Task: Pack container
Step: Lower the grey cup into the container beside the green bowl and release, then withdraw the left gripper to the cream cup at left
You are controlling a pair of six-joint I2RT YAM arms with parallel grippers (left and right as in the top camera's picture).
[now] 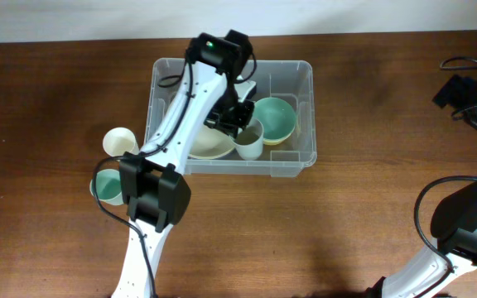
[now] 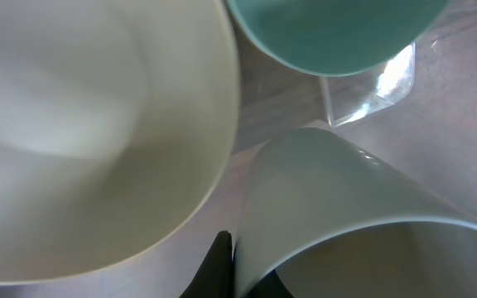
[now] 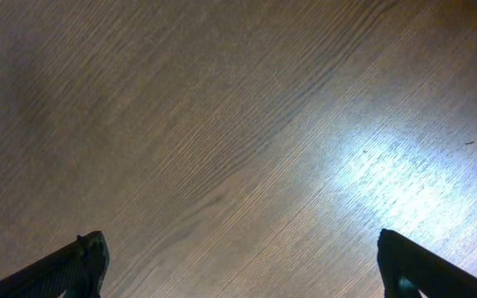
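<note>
The container [image 1: 161,68], a large clear tub, stands at the back middle of the table. Inside it lie a green bowl [image 1: 276,118], a cream bowl [image 1: 209,146] and a pale cup [image 1: 249,144]. My left gripper [image 1: 238,126] reaches down into the tub and is shut on the cup's wall. In the left wrist view one dark finger [image 2: 220,266] presses the outside of the cup [image 2: 346,207], with the other inside the rim; the cream bowl [image 2: 81,124] and green bowl [image 2: 338,33] sit close by. My right gripper [image 3: 243,257] hangs open over bare wood.
A cream cup [image 1: 120,141] and a green cup [image 1: 106,187] stand on the table left of the tub, the green one partly hidden by my left arm [image 1: 156,194]. My right arm [image 1: 469,89] is at the far right edge.
</note>
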